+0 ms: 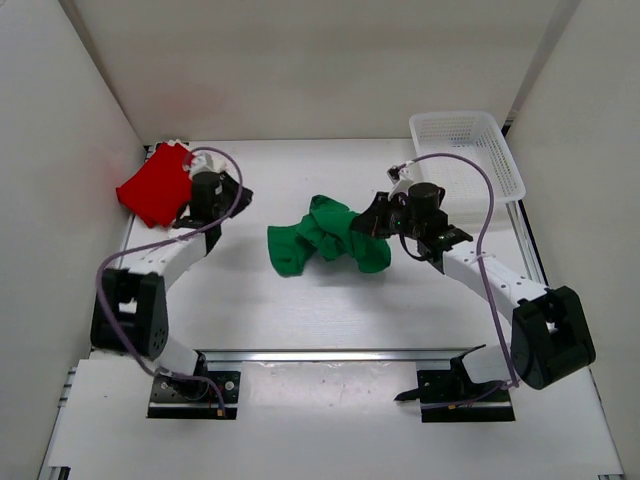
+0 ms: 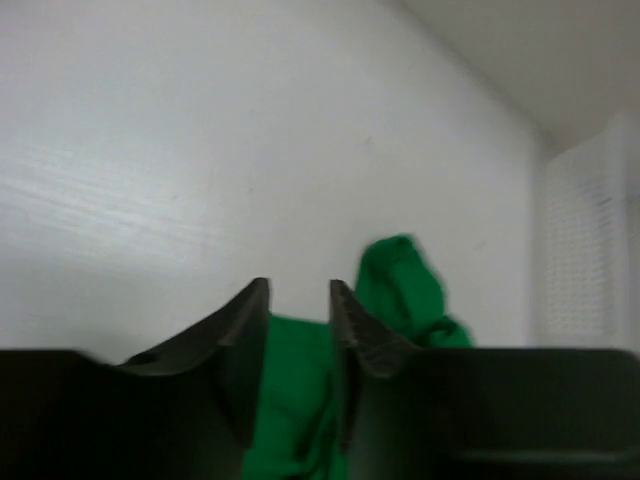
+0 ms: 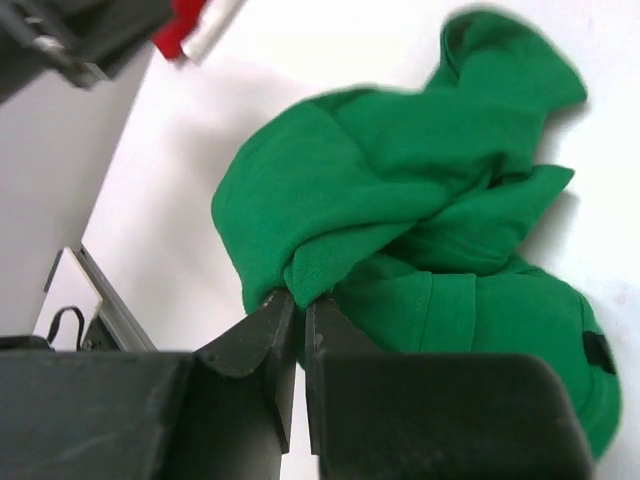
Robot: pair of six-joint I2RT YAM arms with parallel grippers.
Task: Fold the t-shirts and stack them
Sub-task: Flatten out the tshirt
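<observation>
The green t-shirt lies crumpled mid-table. My right gripper is at its right side. In the right wrist view that gripper is shut on a fold of the green t-shirt. The red t-shirt lies folded at the back left, with a bit of the white t-shirt showing at its far edge. My left gripper hovers just right of the red t-shirt. In the left wrist view its jaws stand apart and hold nothing, and the green t-shirt shows beyond them.
A white lattice basket stands at the back right corner, and it also shows at the right edge of the left wrist view. White walls close in the table on the left, back and right. Both arm bases sit at the near edge.
</observation>
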